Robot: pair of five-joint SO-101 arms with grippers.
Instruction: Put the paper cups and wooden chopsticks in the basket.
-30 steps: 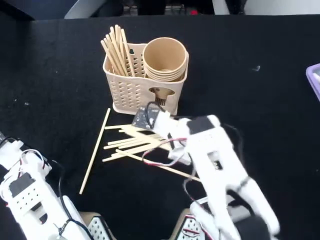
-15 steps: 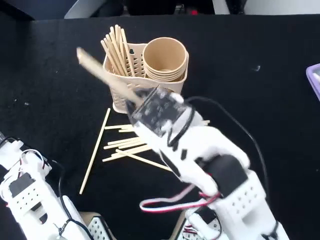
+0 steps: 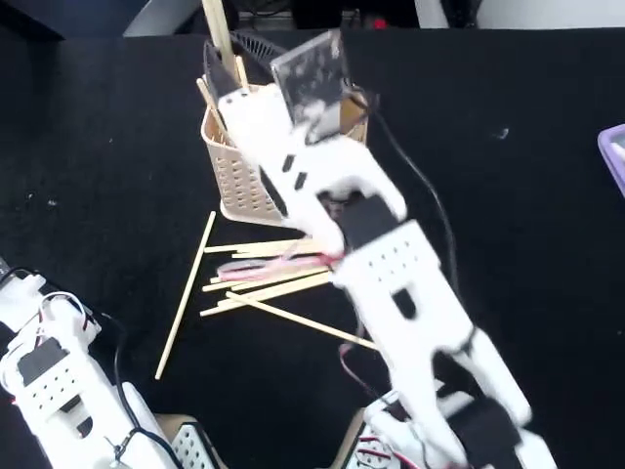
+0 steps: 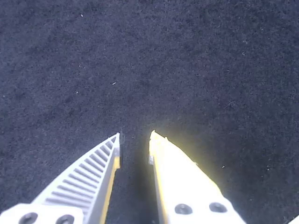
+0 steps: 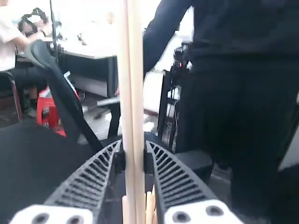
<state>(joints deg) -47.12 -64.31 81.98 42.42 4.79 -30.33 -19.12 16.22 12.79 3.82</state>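
Observation:
My right gripper [image 3: 230, 64] hangs over the beige basket [image 3: 237, 182], shut on wooden chopsticks [image 3: 216, 26] that stand upright in it. In the right wrist view those chopsticks [image 5: 132, 88] run straight up between the jaws of my right gripper [image 5: 133, 158]. More chopsticks [image 3: 209, 99] stand in the basket's left part. The arm hides most of the paper cups; a rim [image 3: 355, 109] shows. Several loose chopsticks [image 3: 266, 281] lie in front of the basket. My left gripper [image 4: 135, 136] is part open and holds nothing, just above the black table.
One chopstick [image 3: 187, 295] lies apart, slanting left of the pile. The left arm [image 3: 51, 376] rests at the table's front left corner. A purple object [image 3: 615, 156] sits at the right edge. A person in dark clothes [image 5: 233, 93] stands behind the table.
The right arm has lifted chopsticks from the pile, swung them up and carried them over the basket, turning them upright. The left arm has not moved.

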